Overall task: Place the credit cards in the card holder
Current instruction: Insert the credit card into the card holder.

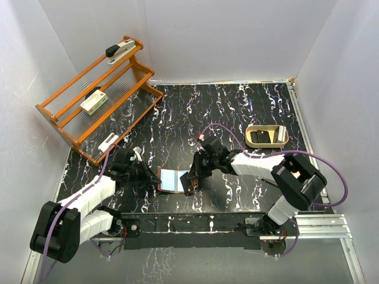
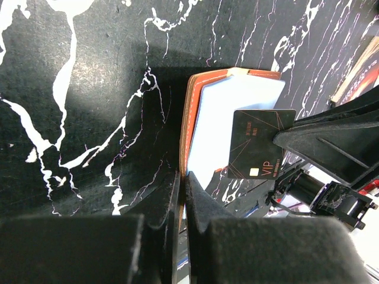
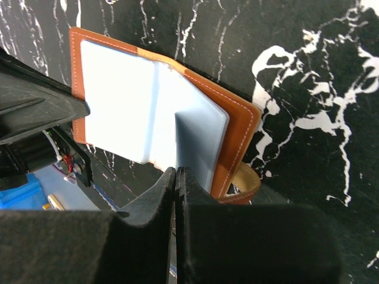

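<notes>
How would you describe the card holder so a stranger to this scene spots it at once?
On the black marbled table, look near the front edge, between the left gripper and right gripper. The card holder sits open there. Its brown leather cover and pale blue pockets set it apart from the dark card at its edge.

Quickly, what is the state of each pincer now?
Left pincer: closed on the holder edge.
Right pincer: closed on a dark card.
</notes>
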You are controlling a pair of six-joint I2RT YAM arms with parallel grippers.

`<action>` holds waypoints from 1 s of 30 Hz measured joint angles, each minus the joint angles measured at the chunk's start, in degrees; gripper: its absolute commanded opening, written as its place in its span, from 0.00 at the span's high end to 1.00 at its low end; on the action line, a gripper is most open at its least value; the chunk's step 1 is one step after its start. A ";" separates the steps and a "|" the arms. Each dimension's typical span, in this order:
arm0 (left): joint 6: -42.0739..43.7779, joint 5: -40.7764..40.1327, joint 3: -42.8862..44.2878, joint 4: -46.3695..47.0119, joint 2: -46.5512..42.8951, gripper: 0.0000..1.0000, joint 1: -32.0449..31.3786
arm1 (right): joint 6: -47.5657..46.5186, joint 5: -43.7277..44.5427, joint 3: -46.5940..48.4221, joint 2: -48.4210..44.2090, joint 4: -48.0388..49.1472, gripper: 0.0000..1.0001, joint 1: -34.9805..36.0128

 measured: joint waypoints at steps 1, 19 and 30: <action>-0.02 0.09 0.00 0.07 -0.02 1.00 0.00 | 0.02 -0.26 0.00 0.00 0.55 1.00 0.00; -0.04 0.37 -0.44 1.07 0.50 1.00 0.00 | 3.10 -4.24 0.00 2.75 9.51 1.00 0.00; -0.02 -0.11 -0.50 0.76 0.70 1.00 0.00 | 3.23 -4.02 0.00 3.82 9.94 1.00 0.00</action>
